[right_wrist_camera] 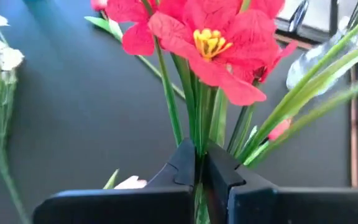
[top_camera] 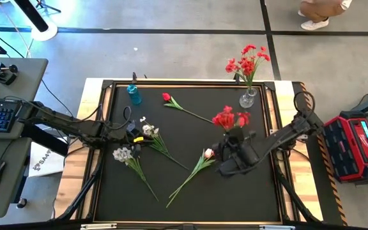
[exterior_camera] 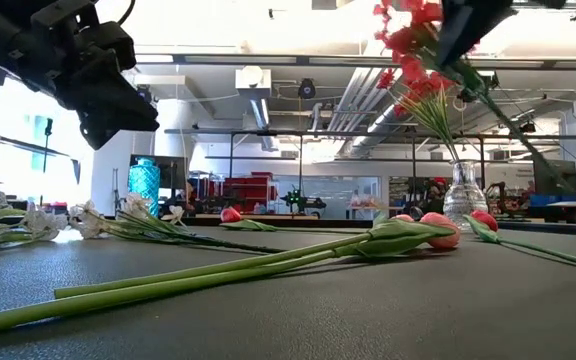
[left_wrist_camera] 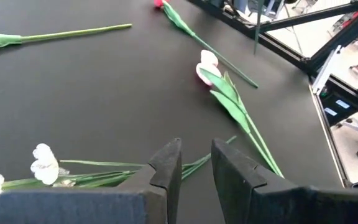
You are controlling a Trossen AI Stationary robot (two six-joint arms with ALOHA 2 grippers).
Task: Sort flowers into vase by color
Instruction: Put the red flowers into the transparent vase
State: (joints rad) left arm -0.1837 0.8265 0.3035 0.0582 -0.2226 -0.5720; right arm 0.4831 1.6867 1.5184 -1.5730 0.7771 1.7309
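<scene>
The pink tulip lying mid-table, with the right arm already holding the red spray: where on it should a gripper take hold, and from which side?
Probably mid-stem, from straight above. The pink tulip lies flat, its long bare stem running toward the table's front-left; jaws set across that stem avoid the soft bud and the leaves just behind it. The left gripper hangs empty nearby; the right gripper is shut on the red spray.

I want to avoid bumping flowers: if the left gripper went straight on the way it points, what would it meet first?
Probably the pink-white tulip: in the left wrist view, its leaves lie just beyond the left gripper, slightly to one side. Depth is unclear, so it might pass above them.
</scene>
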